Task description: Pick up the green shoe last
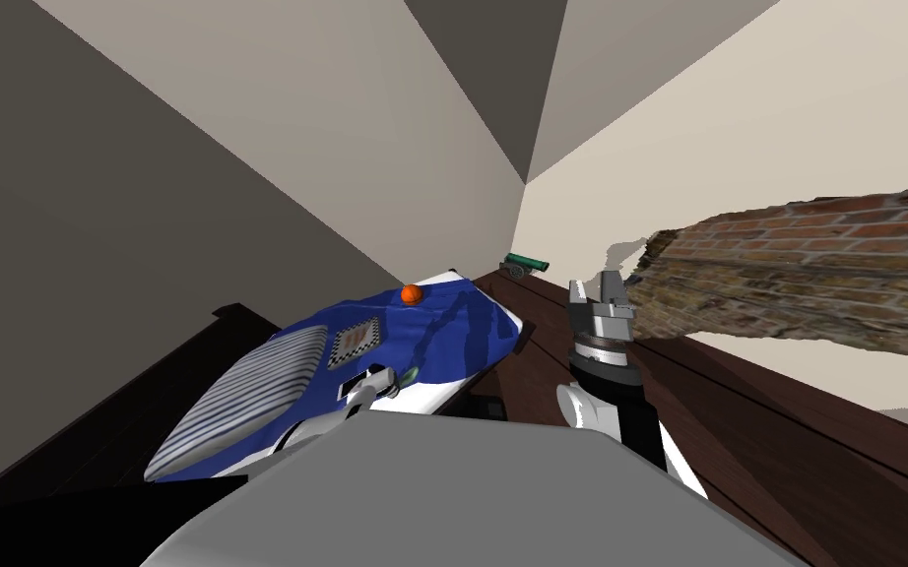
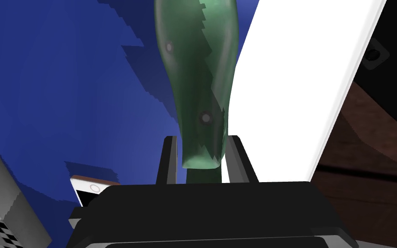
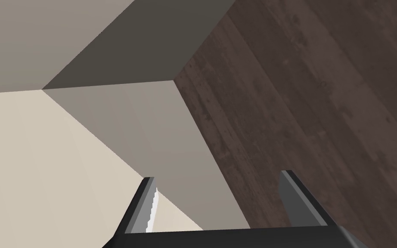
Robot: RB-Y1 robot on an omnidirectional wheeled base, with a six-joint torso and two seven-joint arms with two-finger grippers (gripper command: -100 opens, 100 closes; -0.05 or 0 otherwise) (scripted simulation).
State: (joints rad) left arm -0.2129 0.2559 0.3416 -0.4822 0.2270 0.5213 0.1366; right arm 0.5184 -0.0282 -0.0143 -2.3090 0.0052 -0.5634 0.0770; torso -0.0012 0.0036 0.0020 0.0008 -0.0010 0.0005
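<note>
Left hand (image 2: 202, 144) clenched on the green shoe last (image 2: 195, 69), at the bed's (image 2: 296, 86) white side edge beside the blue blanket (image 2: 64, 86); right hand (image 3: 217, 175) released above open wooden floor (image 3: 322, 86).

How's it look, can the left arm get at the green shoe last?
Looks like yes: the left pincer is shut on the near end of the green shoe last, fingers pressing both sides, above the blue bedcover. Nothing stands between.
</note>
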